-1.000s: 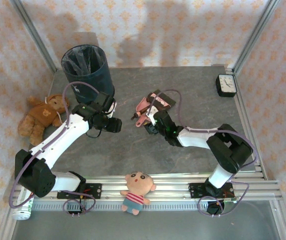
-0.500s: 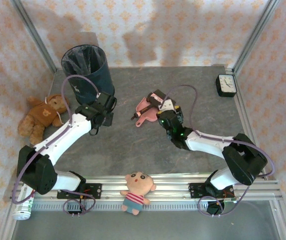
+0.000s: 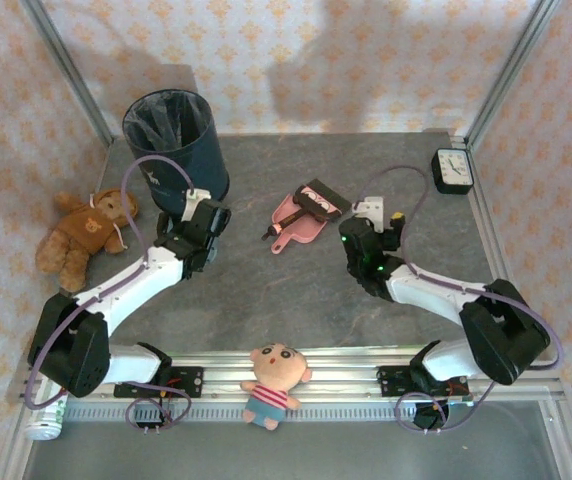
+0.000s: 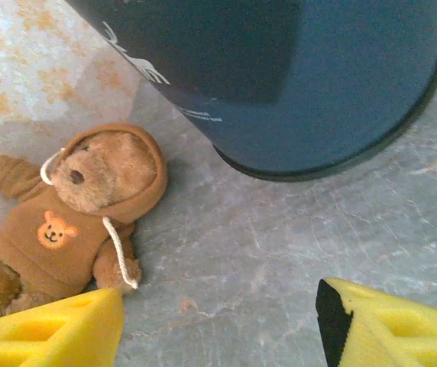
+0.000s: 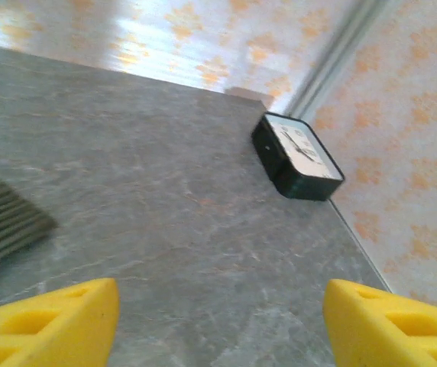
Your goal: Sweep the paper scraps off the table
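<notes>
No paper scraps show on the grey stone-look table [image 3: 266, 290]. The pink dustpan [image 3: 296, 222] lies at mid-table with a dark brush [image 3: 319, 200] resting on its far end. My left gripper [image 3: 206, 215] hovers just in front of the dark blue bin [image 3: 174, 140]; its yellow fingers [image 4: 50, 329] stand open over bare table, nothing between them. My right gripper [image 3: 378, 212] sits to the right of the dustpan, apart from it, facing the black clock [image 5: 299, 157]. Its yellow fingers [image 5: 390, 325] are wide open and empty, with the brush bristles [image 5: 4, 218] at the left edge.
A brown teddy bear [image 3: 81, 235] lies left of the bin, close to my left gripper [image 4: 218, 332]. The clock [image 3: 453, 170] stands at the back right corner. A small doll [image 3: 273, 380] lies on the aluminium rail [image 3: 346, 365] at the front.
My right gripper moved right, away from the dustpan, and now faces the clock. My left gripper swung from pointing right to facing the bin, its jaws widening.
</notes>
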You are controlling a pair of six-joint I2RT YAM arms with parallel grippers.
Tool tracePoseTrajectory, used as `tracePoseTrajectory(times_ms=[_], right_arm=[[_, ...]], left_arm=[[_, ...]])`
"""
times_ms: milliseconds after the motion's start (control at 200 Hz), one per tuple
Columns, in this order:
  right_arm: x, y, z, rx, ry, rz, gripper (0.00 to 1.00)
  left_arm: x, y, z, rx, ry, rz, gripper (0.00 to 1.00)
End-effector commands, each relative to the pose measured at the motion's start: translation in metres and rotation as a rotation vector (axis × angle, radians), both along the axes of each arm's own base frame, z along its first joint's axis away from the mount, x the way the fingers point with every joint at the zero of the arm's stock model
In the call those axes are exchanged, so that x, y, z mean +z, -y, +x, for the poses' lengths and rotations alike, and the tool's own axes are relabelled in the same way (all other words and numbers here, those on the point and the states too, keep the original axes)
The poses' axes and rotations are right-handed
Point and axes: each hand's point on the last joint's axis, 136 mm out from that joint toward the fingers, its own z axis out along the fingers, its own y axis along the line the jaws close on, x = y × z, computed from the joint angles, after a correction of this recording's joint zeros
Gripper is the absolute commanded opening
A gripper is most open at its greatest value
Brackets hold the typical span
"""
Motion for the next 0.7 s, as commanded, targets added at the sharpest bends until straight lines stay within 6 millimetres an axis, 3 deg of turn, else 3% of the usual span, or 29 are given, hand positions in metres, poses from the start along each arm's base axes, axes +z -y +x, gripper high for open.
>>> tracePoseTrajectory(times_ms=[0, 185, 370, 540, 696], right_arm=[[0.004, 0.029, -0.009, -0.103, 0.024, 0.004, 0.7], [-0.003, 0.062, -0.018, -0.183, 0.019, 0.024, 0.71], [-0.014, 0.088, -0.03, -0.235, 0.029, 0.089, 0.74], [-0.025, 0.103, -0.035, -0.232, 0.051, 0.171, 0.79], [-0.033, 0.112, -0.035, -0.197, 0.086, 0.26, 0.85]], left_arm=[[0.023, -0.017, 0.005, 0.086, 0.162, 0.04, 0.7], [0.012, -0.023, 0.011, 0.089, 0.211, 0.005, 0.72], [-0.002, -0.032, 0.017, 0.099, 0.203, -0.029, 0.83], [-0.013, -0.044, 0.02, 0.112, 0.229, -0.079, 0.94], [-0.026, -0.04, 0.026, 0.035, 0.293, -0.133, 0.96]])
